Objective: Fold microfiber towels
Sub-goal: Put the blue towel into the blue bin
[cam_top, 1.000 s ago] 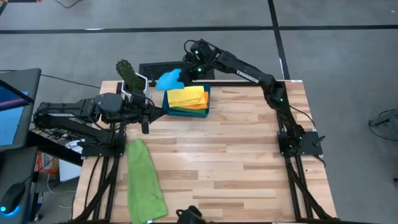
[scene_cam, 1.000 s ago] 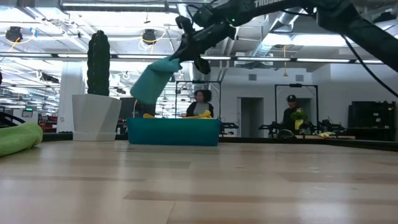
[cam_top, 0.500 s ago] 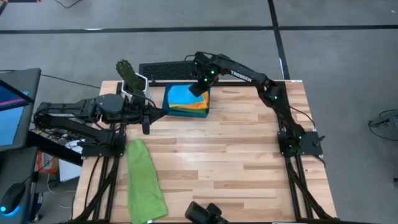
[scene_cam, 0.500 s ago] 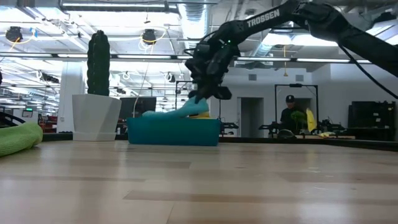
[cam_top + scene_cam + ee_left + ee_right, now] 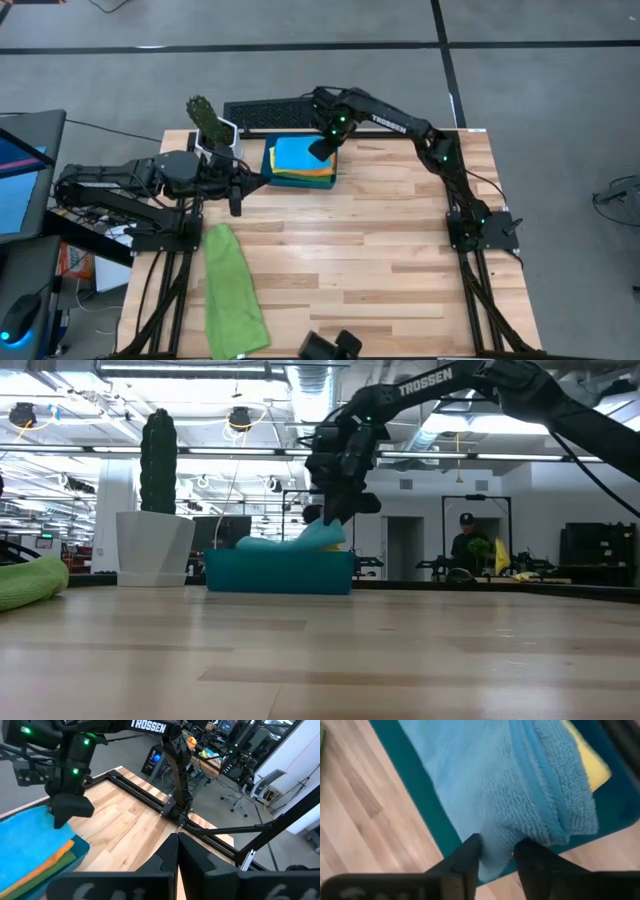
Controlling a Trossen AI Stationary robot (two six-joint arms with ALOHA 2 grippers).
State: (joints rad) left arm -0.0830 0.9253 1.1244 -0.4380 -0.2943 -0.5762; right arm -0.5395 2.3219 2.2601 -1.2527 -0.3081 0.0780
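Note:
A sky-blue towel lies on top of a stack of folded towels in the dark teal tray at the table's far edge. Yellow and orange layers show under it. My right gripper is over the tray's right end, opening to let go of the blue towel. A green towel lies loose and crumpled at the table's near left. My left gripper is shut and empty, left of the tray. My right gripper is letting go of a bunched edge of the sky-blue towel between its two fingers, at the towel's end by the tray's right side. The fingers come from above, slanting down. That end rises a little toward the fingers; the rest lies flat on the stack.
A plant in a white pot stands left of the tray, and a dark keyboard lies behind it. A dark object is at the near edge. Bare wood spans the middle and right. People show in the room behind.
My right gripper has carried the sky-blue towel from above the tray's far left corner down and toward the table's right. The towel hung bunched from the fingers; now it lies spread over the yellow towel on the stack, with only the end at the fingers raised.

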